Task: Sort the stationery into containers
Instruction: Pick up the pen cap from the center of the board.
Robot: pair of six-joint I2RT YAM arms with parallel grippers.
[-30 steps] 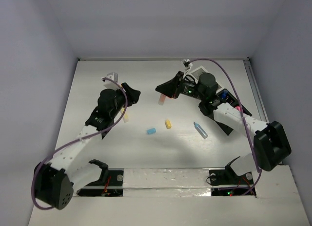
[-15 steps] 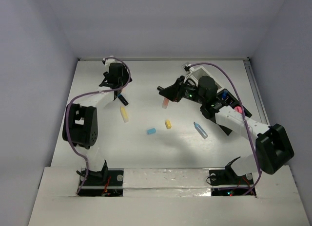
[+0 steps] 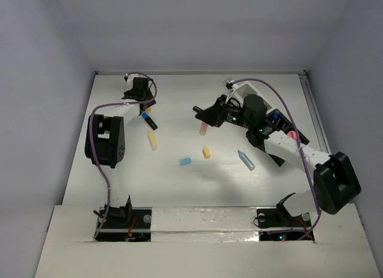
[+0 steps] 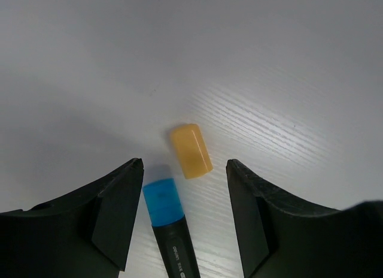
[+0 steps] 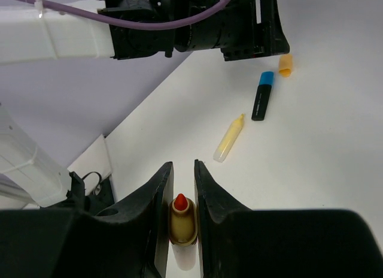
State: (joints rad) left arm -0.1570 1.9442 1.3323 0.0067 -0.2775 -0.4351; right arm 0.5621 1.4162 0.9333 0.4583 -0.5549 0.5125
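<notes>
**Step in hand.** Sorting is under way, with one item in transit and one pick in preparation.

**Right arm.** The right gripper [image 5: 182, 170] has its fingers closed narrowly on a peach marker [image 5: 182, 221], red tip showing between them. In the overhead view the marker hangs below the gripper, clear of the surface [image 3: 179, 98] and just left of the containers [image 3: 244, 84]. The right arm hides most of that row.

**Left arm.** The left gripper [image 4: 184, 165] is stretched to the far left of the surface, fingers about half spread and holding nothing. Between them lie the cap end of a blue-capped black marker [image 4: 170, 224] and, just beyond it, a small orange piece [image 4: 190, 150]. I cannot tell whether that piece is a cap or an eraser. Neither finger touches either item.

**Outstanding items.** A yellow marker [image 3: 153, 140], a blue eraser [image 3: 186, 161], a yellow eraser [image 3: 206, 152] and a pale blue marker [image 3: 246, 160] lie loose mid-surface.

**Next move, as judged.**
- The right arm needs to swing the peach marker over an open compartment and release it roughly upright.
- The left arm needs to settle on one target, lower, and close.
- The two items sit close together, so the fingers risk nudging one while gripping the other.
</notes>
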